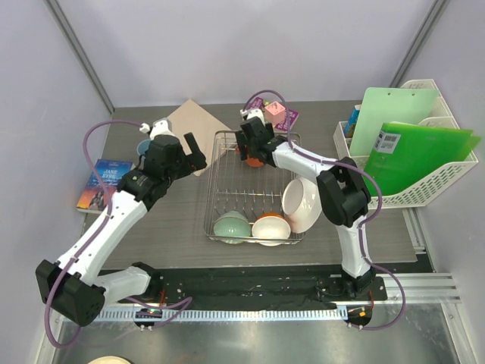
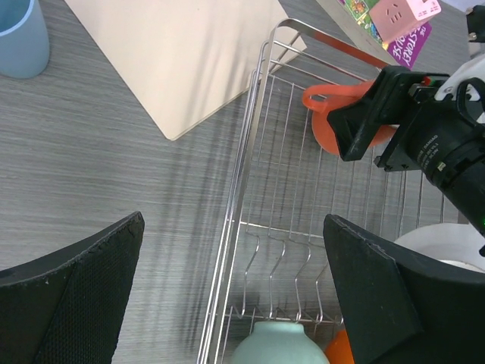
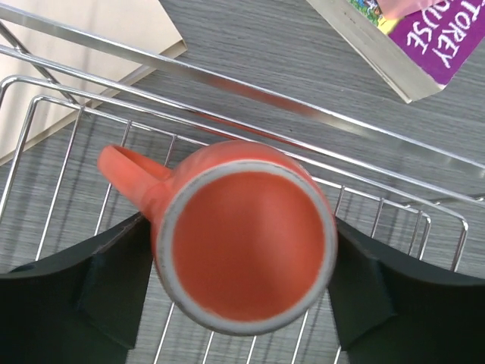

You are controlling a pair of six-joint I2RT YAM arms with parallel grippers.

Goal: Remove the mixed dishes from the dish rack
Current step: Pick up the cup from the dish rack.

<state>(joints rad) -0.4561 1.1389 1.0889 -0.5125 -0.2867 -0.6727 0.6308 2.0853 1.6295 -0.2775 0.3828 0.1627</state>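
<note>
1. Step: taking the mug (image 3: pixel 246 235) from the rack's (image 1: pixel 220 140) far end.
2. Right gripper (image 3: pixel 242 277) straddles the mug, fingers apart, not yet clamped.
3. Left gripper (image 2: pixel 235 296) apart, empty.
4. Next: clamp, lift clear.

Orange-red mug (image 3: pixel 246 235), silver dish rack (image 1: pixel 220 163), pale green bowl (image 1: pixel 232 227), light-blue cup (image 2: pixel 23 36).

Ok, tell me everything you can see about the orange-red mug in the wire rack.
The orange-red mug looks like glazed ceramic with a pale, greyish rim and one looped handle sticking out sideways. It is upside down, its flat base facing up, at the far end of the silver wire dish rack. The right gripper straddles it, one dark finger at each side, very close or just touching.
</note>
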